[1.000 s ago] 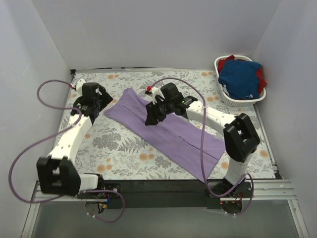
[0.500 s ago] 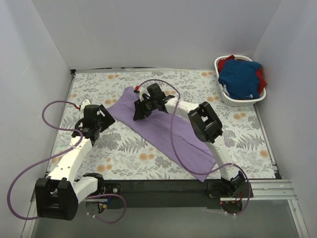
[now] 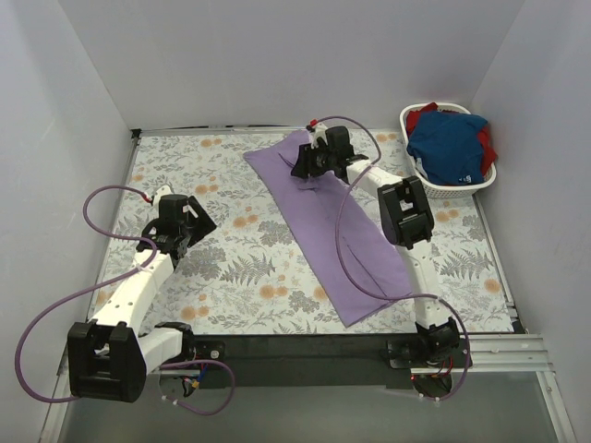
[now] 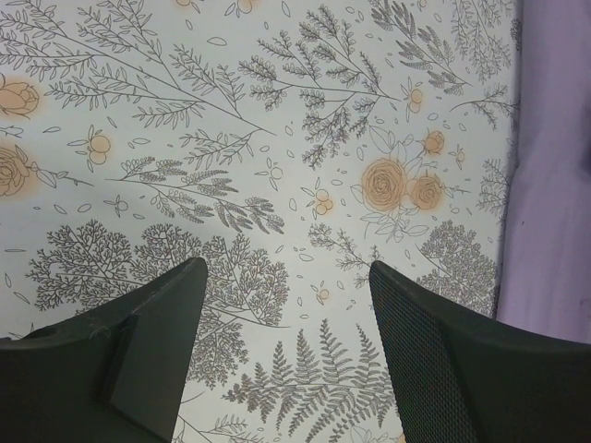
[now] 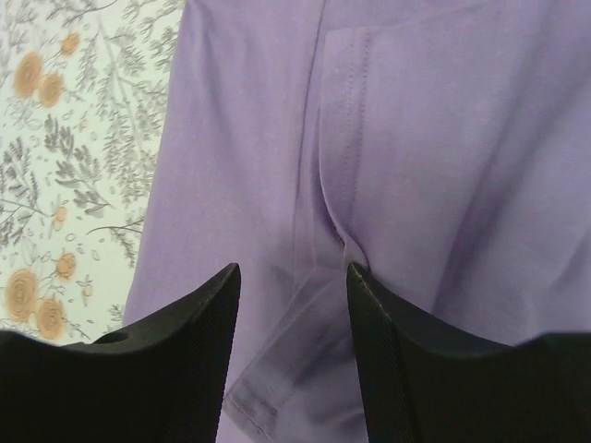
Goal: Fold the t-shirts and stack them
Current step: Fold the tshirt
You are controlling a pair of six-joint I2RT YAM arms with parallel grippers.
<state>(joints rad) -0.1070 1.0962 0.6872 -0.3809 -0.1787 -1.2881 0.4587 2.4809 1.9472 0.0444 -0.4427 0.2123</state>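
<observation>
The lavender t-shirt (image 3: 337,231) lies as a long folded strip running from the far middle of the table toward the near right. My right gripper (image 3: 307,164) is over its far end. In the right wrist view the gripper (image 5: 291,277) is open, with a sleeve and a raised crease of the lavender t-shirt (image 5: 443,138) lying under and between the fingers. My left gripper (image 3: 189,231) hovers open over the bare floral cloth, with only the lavender t-shirt's edge (image 4: 554,185) at the right of its view. The blue t-shirt (image 3: 450,146) and the red t-shirt (image 3: 425,113) sit in the basket.
A white laundry basket (image 3: 434,189) stands at the far right corner by the wall. The floral tablecloth (image 3: 231,277) covers the table, and grey walls close in the left, back and right sides. Purple cables loop from both arms.
The right gripper swung from the table's middle to the far side, and the lavender shirt's far end shifted right and back with it. The left arm drew back toward the near left.
</observation>
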